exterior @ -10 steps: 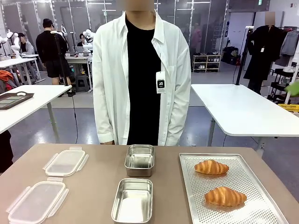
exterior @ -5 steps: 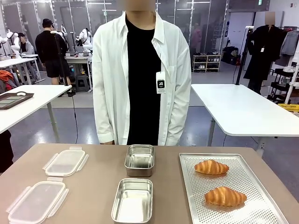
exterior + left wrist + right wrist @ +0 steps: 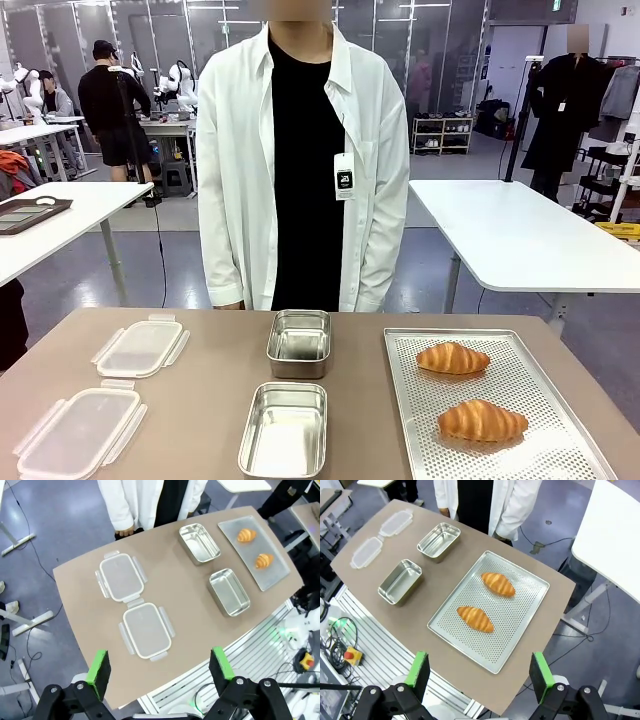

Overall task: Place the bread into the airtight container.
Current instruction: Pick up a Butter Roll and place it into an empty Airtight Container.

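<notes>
Near croissant (image 3: 482, 421), far croissant (image 3: 453, 358): flat on perforated tray (image 3: 545, 392), table right, long axes running left-right. Near container (image 3: 284, 440), far container (image 3: 299, 345): centre, empty. Near lid (image 3: 80, 432), far lid (image 3: 140, 347): left. Left gripper (image 3: 160, 665), right gripper (image 3: 479, 669): fingers spread wide, holding nothing.

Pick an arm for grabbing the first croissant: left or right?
Right. The right claw hangs open facing the tray, the croissants just ahead of it. The left claw, also open, faces the lids, with the tray across the table.
</notes>
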